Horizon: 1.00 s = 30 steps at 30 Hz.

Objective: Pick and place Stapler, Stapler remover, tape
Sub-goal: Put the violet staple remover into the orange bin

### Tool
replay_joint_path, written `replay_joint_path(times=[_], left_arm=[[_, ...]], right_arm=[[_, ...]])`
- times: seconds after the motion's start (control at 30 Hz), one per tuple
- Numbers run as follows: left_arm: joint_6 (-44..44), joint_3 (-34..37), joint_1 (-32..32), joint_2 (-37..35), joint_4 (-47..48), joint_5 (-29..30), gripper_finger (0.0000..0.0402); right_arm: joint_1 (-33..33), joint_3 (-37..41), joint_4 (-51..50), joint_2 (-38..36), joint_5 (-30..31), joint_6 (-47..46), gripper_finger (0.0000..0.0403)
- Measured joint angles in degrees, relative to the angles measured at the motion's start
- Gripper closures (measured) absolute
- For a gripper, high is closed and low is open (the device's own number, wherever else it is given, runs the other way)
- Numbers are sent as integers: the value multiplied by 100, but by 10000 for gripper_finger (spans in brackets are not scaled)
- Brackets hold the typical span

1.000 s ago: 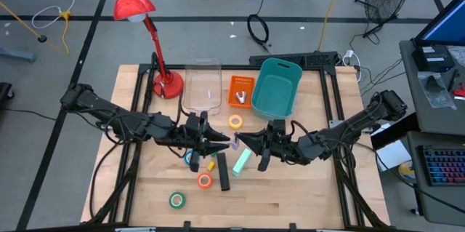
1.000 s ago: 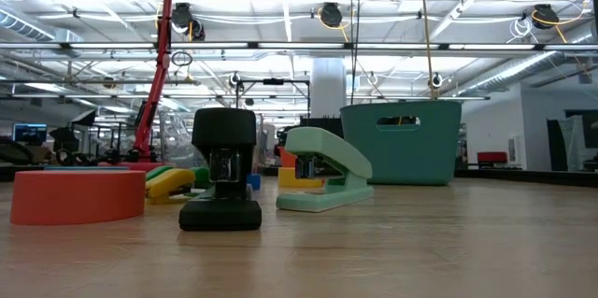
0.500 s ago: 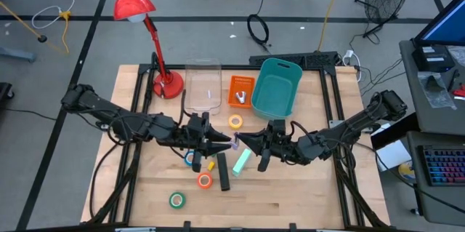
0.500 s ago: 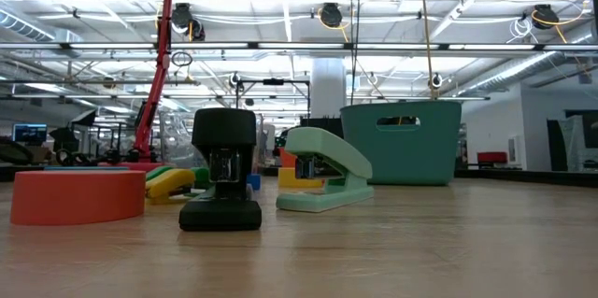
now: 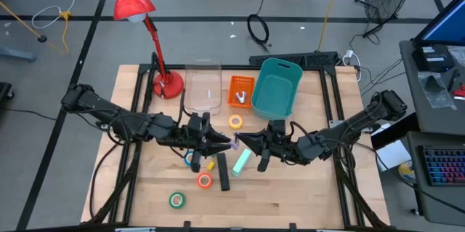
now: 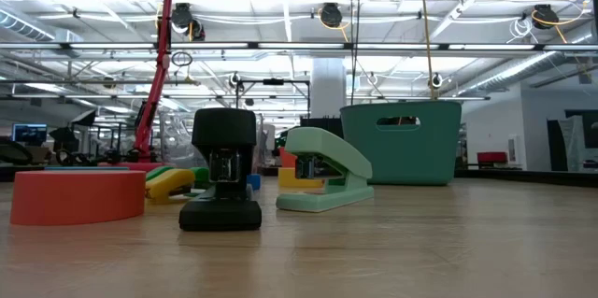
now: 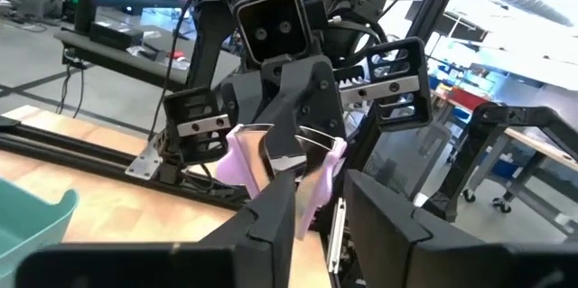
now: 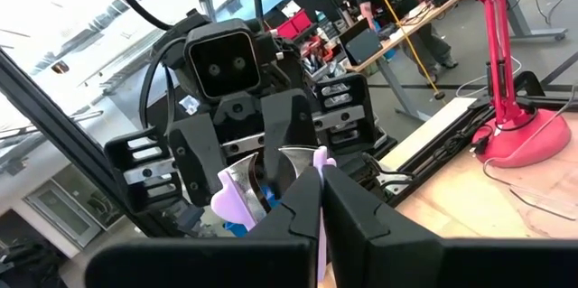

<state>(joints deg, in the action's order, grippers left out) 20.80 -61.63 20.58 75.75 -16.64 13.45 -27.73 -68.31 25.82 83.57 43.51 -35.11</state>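
A lilac stapler remover point(image 5: 234, 145) with metal claws hangs above the table's middle between my two grippers, which face each other. My left gripper point(image 5: 227, 145) comes from the left and my right gripper point(image 5: 241, 142) from the right, both shut on it. Below them on the wood lie a black stapler point(image 5: 224, 172) and a mint-green stapler point(image 5: 242, 161). Tape rolls lie flat: yellow point(image 5: 235, 122), orange point(image 5: 205, 181), green point(image 5: 177, 200), and blue point(image 5: 190, 158), half hidden under my left gripper. My left gripper has a lilac handle point(image 7: 312, 193) of the remover between its two fingers point(image 7: 271, 220). The fingers come level from the table's left. The remover is clear of the table. My right gripper pinches the remover at a thin lilac edge point(image 8: 318, 160) with its fingertips point(image 8: 302, 199) close together. The fingers come about level from the table's right. The metal claws point(image 8: 257, 169) face the left gripper.
At the back stand a teal basket point(image 5: 276, 86), a clear container point(image 5: 202, 86), an orange tray point(image 5: 240, 90) and a red desk lamp point(image 5: 167, 83). A small yellow block point(image 5: 211, 165) lies by the black stapler. Bare wood lies along the near edge and right side.
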Motion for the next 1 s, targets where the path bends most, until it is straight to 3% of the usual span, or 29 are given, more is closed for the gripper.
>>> replay_joint_path(times=[0.2, 0.53, 0.77, 1.0], left_arm=[[31, 0, -1, 0, 7, -147, 388], [164, 2, -11, -40, 51, -173, 397], [361, 2, -37, -547, 309, -320, 399], [530, 2, -329, -1241, 1386, 218, 400]], right_arm=[[-2, 0, -4, 0, 6, -2, 403], [-2, 0, -31, -2, -154, 141, 398], [-106, 0, 331, -81, -469, 286, 324], [-304, 0, 439, -70, -774, -218, 242]])
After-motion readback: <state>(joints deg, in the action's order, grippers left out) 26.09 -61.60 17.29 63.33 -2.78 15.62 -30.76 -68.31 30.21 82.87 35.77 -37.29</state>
